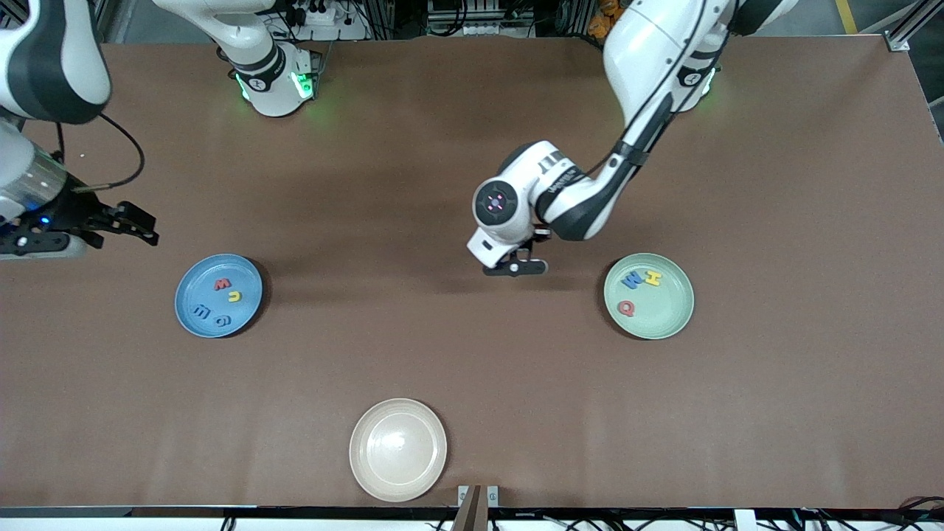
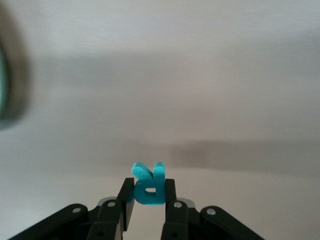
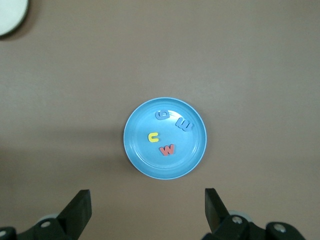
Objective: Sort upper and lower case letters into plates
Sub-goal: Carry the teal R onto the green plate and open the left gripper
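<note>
Cream-white plate (image 1: 398, 450) on the brown table (image 1: 472, 383), nearest the front camera

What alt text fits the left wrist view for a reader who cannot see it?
The left gripper is shut on a teal letter R, held upright over bare brown table. A plate's green rim shows at the picture's edge.

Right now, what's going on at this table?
Letter sorting, nearly done. The left claw is shut on the teal foam R, over bare table beside the pale green plate, which holds three capitals. The round blue plate holds four lowercase letters. The right claw waits open. The cream-white plate is unused.
</note>
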